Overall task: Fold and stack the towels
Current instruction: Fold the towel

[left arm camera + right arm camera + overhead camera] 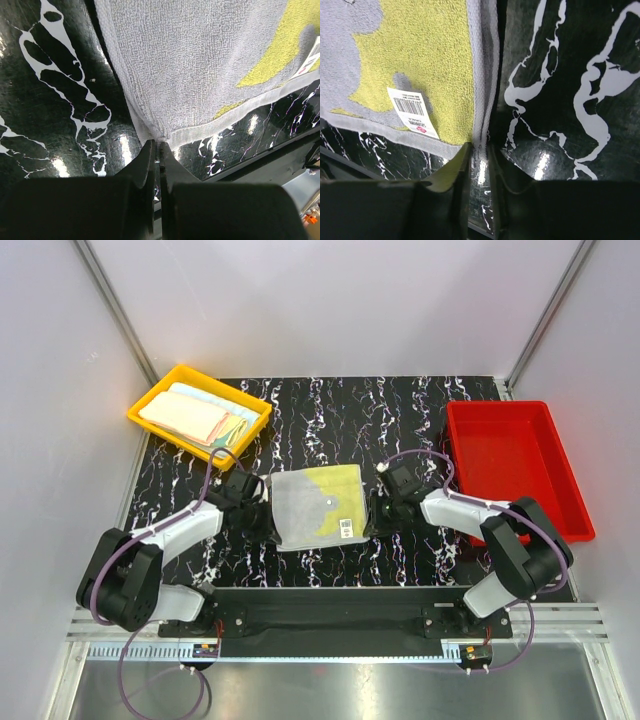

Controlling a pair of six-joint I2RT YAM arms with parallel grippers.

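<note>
You have a grey and yellow towel (318, 505) lying flat in the middle of the surface (340, 410), folded double, with a white barcode label (347, 528) near its front right corner. At far left, the folded pastel towels (195, 418) lie stacked in the yellow tray (225, 386).

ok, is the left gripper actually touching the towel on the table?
Touching. The left wrist view shows the left gripper closed on the hem corner of the towel, with the fabric running straight into the pinch.
</note>
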